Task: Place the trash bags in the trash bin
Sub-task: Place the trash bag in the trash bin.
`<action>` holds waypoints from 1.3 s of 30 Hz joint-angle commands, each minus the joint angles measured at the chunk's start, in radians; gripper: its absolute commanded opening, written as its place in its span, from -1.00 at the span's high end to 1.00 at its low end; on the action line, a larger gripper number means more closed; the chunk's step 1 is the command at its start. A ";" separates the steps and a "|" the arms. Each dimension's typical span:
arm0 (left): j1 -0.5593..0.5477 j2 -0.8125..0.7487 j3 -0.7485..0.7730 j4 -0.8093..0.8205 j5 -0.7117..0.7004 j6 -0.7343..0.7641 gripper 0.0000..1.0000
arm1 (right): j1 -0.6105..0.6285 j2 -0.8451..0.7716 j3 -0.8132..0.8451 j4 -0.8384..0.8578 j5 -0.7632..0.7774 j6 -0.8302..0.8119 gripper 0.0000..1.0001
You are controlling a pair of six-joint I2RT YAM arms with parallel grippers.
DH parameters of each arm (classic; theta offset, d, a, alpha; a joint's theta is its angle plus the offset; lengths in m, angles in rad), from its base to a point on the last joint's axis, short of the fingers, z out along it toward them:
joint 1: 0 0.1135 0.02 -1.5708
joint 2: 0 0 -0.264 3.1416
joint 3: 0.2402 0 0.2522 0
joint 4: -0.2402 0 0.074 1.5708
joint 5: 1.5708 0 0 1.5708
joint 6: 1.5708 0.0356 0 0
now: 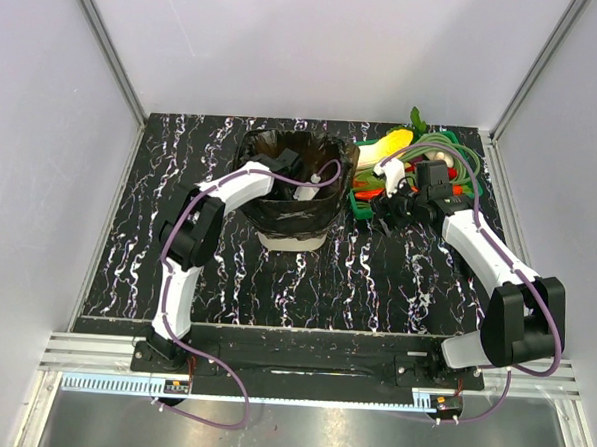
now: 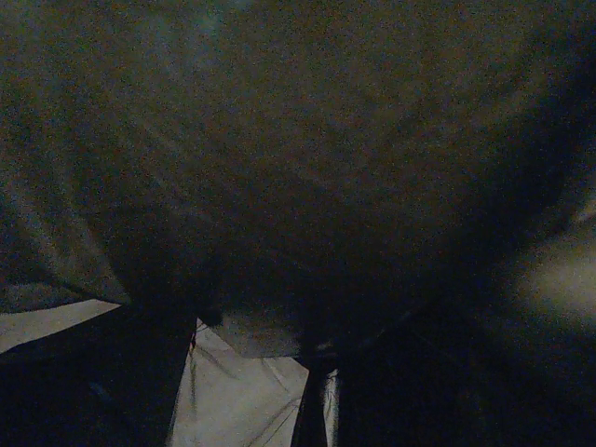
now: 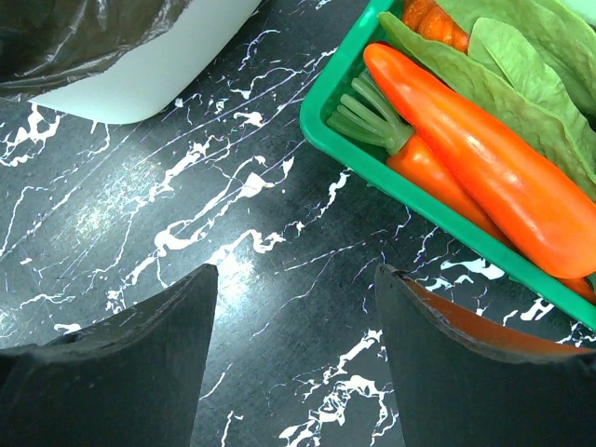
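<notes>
Right gripper (image 3: 296, 277) hovers above the worktop (image 3: 186, 233) beside the green tray (image 3: 340, 140), jaws wide, empty. Left gripper (image 1: 303, 184) sits inside the trash bin (image 1: 292, 243), amid the black trash bag (image 1: 279, 217); its jaws' state I cannot tell.

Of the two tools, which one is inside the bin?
The left tool: it reaches over the rim, down into the bin. The right tool is outside, open above the table beside the green tray.

Pale grey walls (image 1: 318, 44) close in on three sides, aluminium posts (image 1: 109, 53) in the back corners; black table (image 1: 375, 288) veined white, light glinting off it, ribbed metal rail (image 1: 92, 351) along the near edge
</notes>
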 commanded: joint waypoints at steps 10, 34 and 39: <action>-0.006 0.041 0.000 -0.061 -0.027 0.039 -0.78 | 0.004 0.008 0.006 0.010 0.008 -0.007 -0.49; -0.006 -0.146 0.129 -0.079 -0.001 0.031 -0.86 | 0.004 0.011 0.011 0.007 0.008 -0.004 -0.49; -0.005 -0.166 0.134 -0.091 -0.001 0.050 -0.87 | 0.004 0.009 0.011 0.006 0.008 -0.006 -0.49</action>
